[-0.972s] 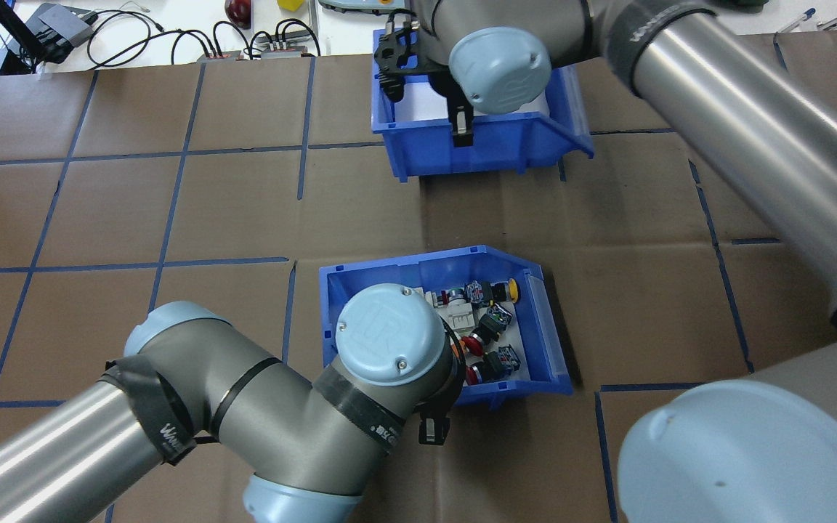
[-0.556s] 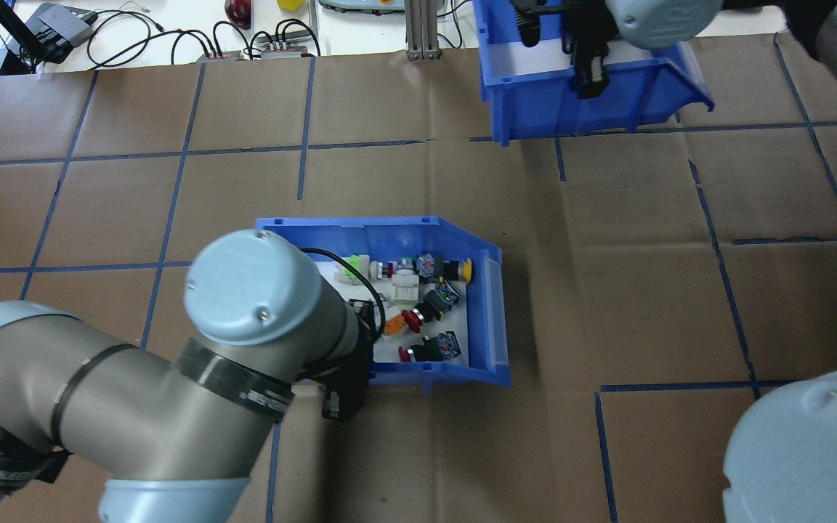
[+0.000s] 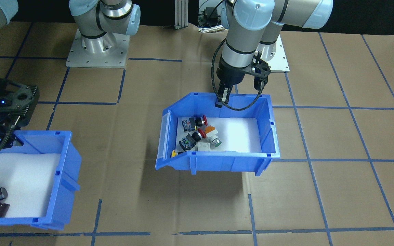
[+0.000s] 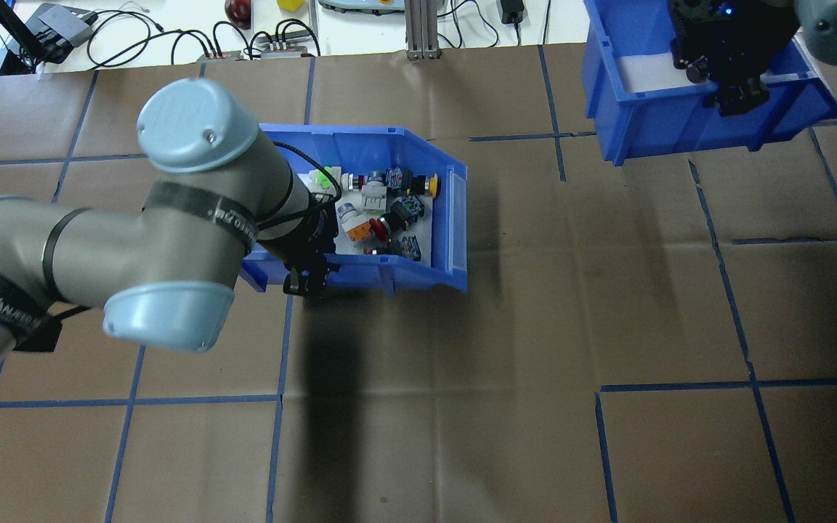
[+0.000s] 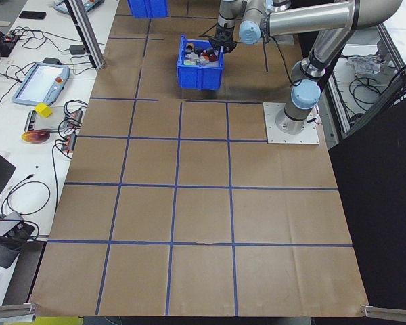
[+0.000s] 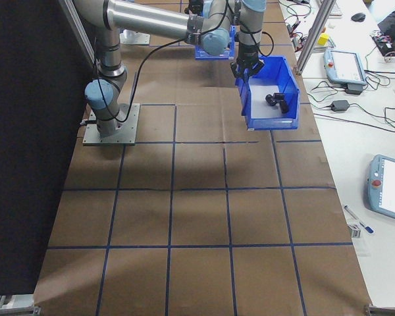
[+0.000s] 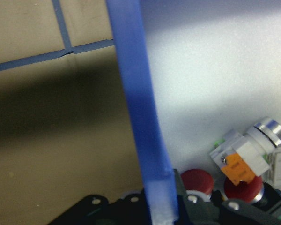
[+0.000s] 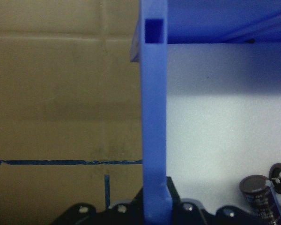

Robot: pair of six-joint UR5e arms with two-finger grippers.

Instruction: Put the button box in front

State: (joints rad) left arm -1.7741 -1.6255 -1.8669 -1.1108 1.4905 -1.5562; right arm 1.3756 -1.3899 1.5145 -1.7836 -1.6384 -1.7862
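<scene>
The button box [image 4: 455, 218], a blue bin with a white liner and colourful push-buttons [image 4: 382, 207], hangs a little above the table, casting a shadow beneath. My left gripper [image 4: 304, 280] is shut on the wall nearest the robot [image 3: 221, 101]. In the left wrist view that blue wall [image 7: 140, 117] runs between the fingers, with red and orange buttons [image 7: 239, 164] beside it. At the far right, my right gripper [image 4: 734, 98] is shut on the wall of a second blue bin [image 4: 680, 123] with dark cylinders [image 8: 262, 192].
Brown paper with a blue tape grid [image 4: 556, 138] covers the table. Cables and small devices [image 4: 244, 36] lie on the white bench beyond the far edge, next to an aluminium post [image 4: 418, 29]. The arms' base plates [image 3: 97, 48] sit on the robot's side.
My left arm carried the button box left and away from the robot. My right arm carried the bin of cylinders right, toward the far right corner.
</scene>
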